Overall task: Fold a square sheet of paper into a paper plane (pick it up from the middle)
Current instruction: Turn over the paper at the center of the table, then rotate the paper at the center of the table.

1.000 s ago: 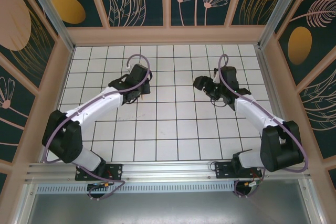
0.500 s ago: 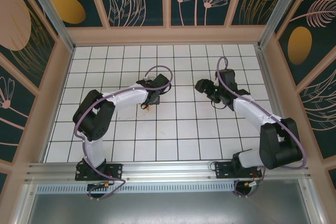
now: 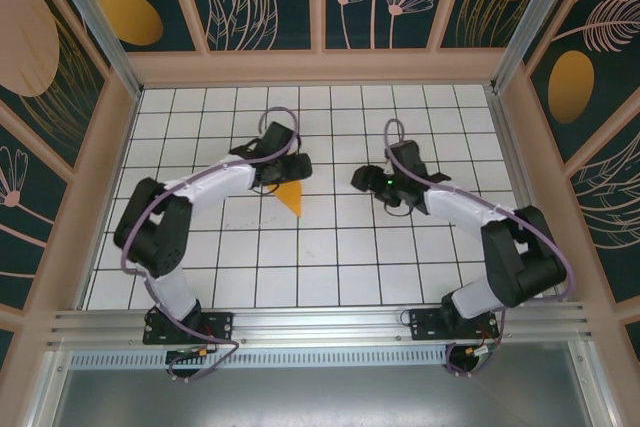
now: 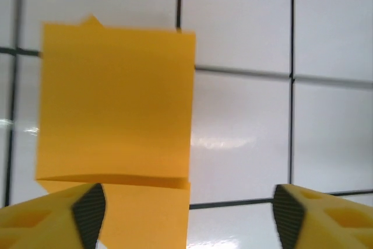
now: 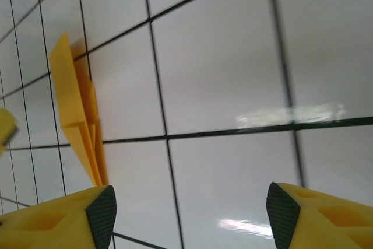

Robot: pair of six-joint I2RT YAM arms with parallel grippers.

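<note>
Gridded table [image 3: 330,247] bears the folded paper [image 3: 290,197] unheld, left gripper [image 4: 186,214] and right gripper [image 5: 189,214] both wide, so creases may spring open.

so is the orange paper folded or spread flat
Folded: the paper shows as a small pointed wedge from above, and the right wrist view shows several creased layers stacked along its edge.

Orange-yellow paper plane [image 3: 291,198]: folded, pointed, lying on table [image 3: 330,257].

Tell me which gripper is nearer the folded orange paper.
Left. The left gripper hangs right at the folded paper's far edge; the right gripper sits off to its right, across bare tiles.
</note>
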